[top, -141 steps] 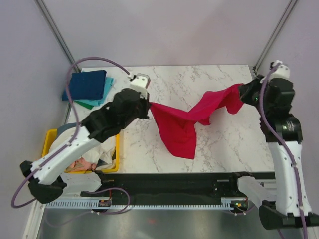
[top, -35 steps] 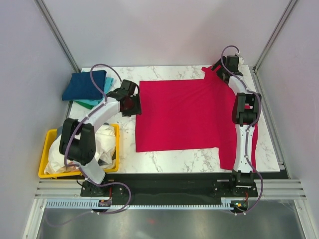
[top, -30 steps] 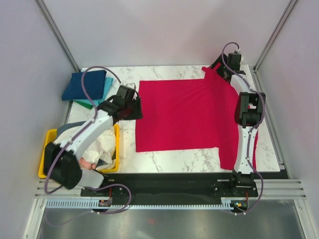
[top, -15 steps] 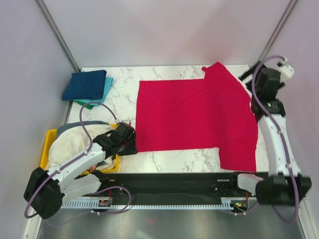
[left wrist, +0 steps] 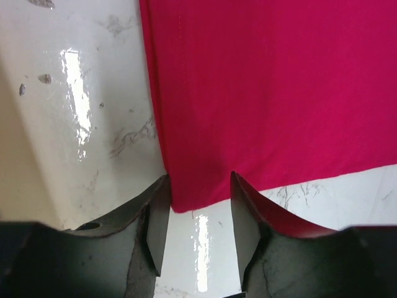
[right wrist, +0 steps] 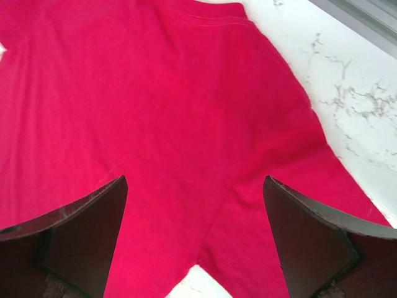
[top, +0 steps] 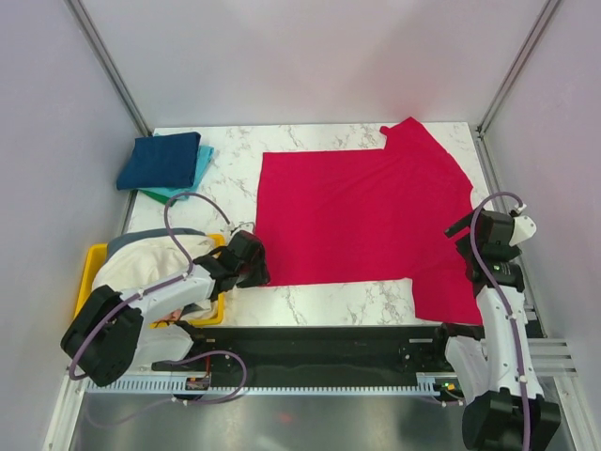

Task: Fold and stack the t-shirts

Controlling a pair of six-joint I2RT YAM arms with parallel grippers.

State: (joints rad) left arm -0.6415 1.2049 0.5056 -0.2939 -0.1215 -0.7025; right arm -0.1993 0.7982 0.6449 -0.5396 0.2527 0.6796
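A red t-shirt lies spread flat on the marble table, one sleeve at the far right and one at the near right. My left gripper sits low at the shirt's near left corner. In the left wrist view that gripper is open, and the corner of the red t-shirt lies on the table between its fingertips, not pinched. My right gripper hovers over the shirt's right edge. In the right wrist view it is wide open above the red t-shirt, where sleeve meets body.
A stack of folded shirts, dark blue on teal and green, rests at the far left corner. A yellow bin with white and grey garments stands at the near left, beside the left arm. A metal rail borders the table's right edge.
Both arms came down from holding the shirt up. The left one came to the near left corner with narrowing jaws, the right one to the right edge. The shirt now lies flat.
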